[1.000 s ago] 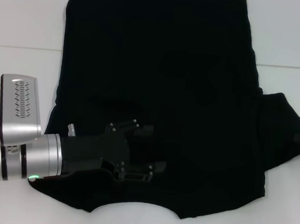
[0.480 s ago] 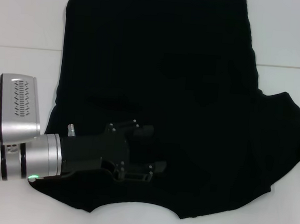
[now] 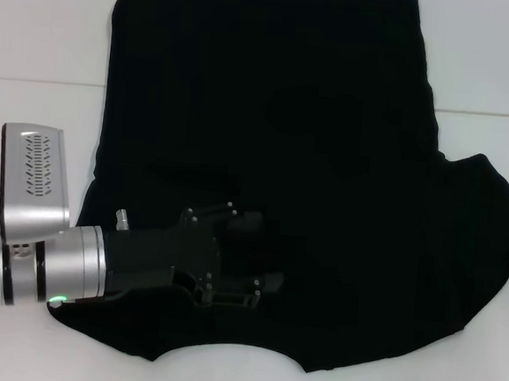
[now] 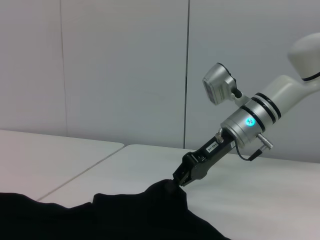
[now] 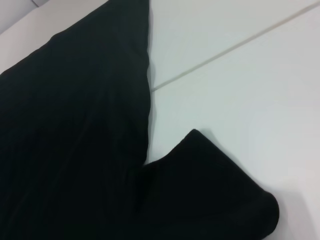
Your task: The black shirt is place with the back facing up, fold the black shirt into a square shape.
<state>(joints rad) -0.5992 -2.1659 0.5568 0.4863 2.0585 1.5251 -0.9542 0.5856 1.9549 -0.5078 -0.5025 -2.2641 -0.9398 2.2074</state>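
Note:
The black shirt [image 3: 266,156] lies spread flat on the white table [image 3: 38,32], plain side up, collar cut-out at the near edge. My left gripper [image 3: 260,251] rests low over the shirt's near-left part, its fingers apart with only flat cloth under them. The right sleeve [image 3: 491,209] stretches out to the right edge of the head view. In the left wrist view my right gripper [image 4: 181,179] is shut on the tip of that sleeve [image 4: 160,192], holding it slightly raised. The right wrist view shows the sleeve [image 5: 210,190] and the shirt's side edge [image 5: 145,75].
White tabletop surrounds the shirt, with a seam line [image 3: 43,80] running across it. A pale wall [image 4: 125,65] stands behind the table. My left arm's silver wrist [image 3: 28,261] lies over the table's near-left part.
The right sleeve has been drawn outward to the right and flattened, and the right gripper has slid past the head view's edge. The left gripper has barely moved.

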